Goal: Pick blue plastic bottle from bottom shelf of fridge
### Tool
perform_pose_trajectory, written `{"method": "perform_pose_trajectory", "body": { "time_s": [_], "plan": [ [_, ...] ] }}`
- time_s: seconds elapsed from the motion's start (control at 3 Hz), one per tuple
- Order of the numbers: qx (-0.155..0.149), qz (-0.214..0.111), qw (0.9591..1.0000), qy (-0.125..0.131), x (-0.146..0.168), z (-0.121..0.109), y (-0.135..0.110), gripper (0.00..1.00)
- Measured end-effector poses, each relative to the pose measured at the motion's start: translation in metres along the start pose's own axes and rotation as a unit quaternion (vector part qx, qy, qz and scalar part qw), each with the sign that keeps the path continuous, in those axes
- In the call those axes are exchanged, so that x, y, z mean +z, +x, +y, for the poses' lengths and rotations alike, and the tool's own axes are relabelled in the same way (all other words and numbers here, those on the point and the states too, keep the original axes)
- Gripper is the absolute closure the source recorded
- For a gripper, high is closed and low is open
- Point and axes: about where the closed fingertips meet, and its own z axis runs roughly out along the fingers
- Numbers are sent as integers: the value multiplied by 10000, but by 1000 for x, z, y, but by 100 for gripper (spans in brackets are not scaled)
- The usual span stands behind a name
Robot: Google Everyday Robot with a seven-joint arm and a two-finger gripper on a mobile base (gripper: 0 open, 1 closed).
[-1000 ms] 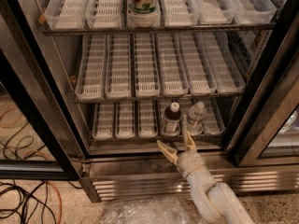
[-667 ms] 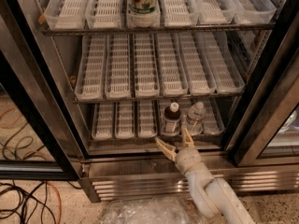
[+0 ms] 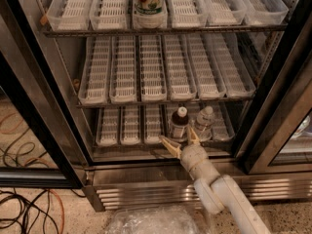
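Observation:
The fridge [image 3: 58, 130] stands open with three racks of white slotted trays. On the bottom shelf [image 3: 129, 128], the blue plastic bottle [image 3: 179, 124], dark-bodied with a white cap, stands upright at the front of a tray. A clear colourless bottle [image 3: 204, 122] stands just to its right. My gripper [image 3: 180, 141] is open at the front edge of the bottom shelf, right in front of the dark bottle's base. One finger [image 3: 168, 146] points left of the bottle and the other points to the right of it. Nothing is held.
A green-labelled can [image 3: 148, 1] stands on the top rack. The middle rack [image 3: 165, 72] holds only trays. Black-framed door posts [image 3: 278, 101] flank the opening. Cables [image 3: 24, 208] lie on the floor at left, and crumpled clear plastic [image 3: 151, 222] lies below the base grille.
The gripper has moved slightly up and forward toward the dark bottle, its fingers still spread. The bottles have not moved.

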Motion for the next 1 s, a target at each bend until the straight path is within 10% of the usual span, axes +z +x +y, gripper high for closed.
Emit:
{"method": "perform_pose_trajectory", "body": {
  "time_s": [0.67,1.0],
  "plan": [
    [-87,40,10000,19,26,-11,-3,28],
    [-83,78,9999,-10,31,-10,-1,47]
  ]
}}
